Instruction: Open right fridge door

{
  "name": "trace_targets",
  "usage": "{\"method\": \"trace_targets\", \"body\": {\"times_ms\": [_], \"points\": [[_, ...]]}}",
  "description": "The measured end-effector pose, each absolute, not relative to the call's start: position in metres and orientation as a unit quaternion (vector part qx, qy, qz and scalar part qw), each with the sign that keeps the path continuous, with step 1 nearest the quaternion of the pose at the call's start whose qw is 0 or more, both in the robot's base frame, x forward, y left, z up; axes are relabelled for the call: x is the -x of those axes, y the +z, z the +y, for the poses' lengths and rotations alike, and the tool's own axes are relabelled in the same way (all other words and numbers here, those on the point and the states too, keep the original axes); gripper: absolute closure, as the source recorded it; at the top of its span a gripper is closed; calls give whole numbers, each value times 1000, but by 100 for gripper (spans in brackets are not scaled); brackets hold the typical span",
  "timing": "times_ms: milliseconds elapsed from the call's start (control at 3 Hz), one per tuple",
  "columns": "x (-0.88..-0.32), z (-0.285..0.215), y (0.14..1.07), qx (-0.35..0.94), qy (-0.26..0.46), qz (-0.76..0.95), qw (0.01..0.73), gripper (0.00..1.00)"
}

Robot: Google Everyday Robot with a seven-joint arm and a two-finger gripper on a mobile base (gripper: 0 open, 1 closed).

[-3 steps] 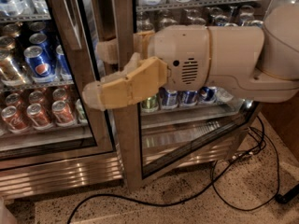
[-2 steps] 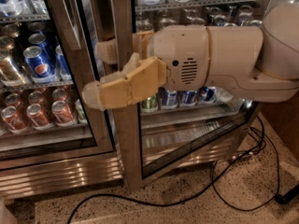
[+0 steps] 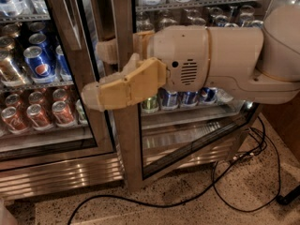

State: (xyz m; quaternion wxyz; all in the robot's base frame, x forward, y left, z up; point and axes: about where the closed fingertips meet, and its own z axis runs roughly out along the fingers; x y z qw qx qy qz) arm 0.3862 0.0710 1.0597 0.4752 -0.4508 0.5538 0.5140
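The right fridge door [image 3: 125, 139], glass with a wide steel frame, stands slightly ajar, its bottom edge angled out over the floor. My gripper [image 3: 95, 75] reaches in from the right at mid-height and straddles this door's left frame edge. The near tan finger [image 3: 124, 86] lies in front of the frame and the far finger [image 3: 107, 50] sits behind it, and the gripper is open around the frame. An angled steel bar handle [image 3: 63, 15] shows at the upper left. My arm's white housing [image 3: 211, 60] hides much of the right door's glass.
The left glass door [image 3: 42, 69] fronts blue Pepsi and orange cans. More cans stand on the shelves behind the right door [image 3: 180, 98]. A black cable [image 3: 225, 191] loops over the speckled floor, with a dark plug [image 3: 288, 196] at the right edge.
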Motion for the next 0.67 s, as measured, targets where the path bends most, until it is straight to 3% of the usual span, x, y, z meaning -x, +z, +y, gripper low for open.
{"method": "trace_targets", "body": {"times_ms": [667], "points": [[-386,71,1059,451,510,554,479,0]]}}
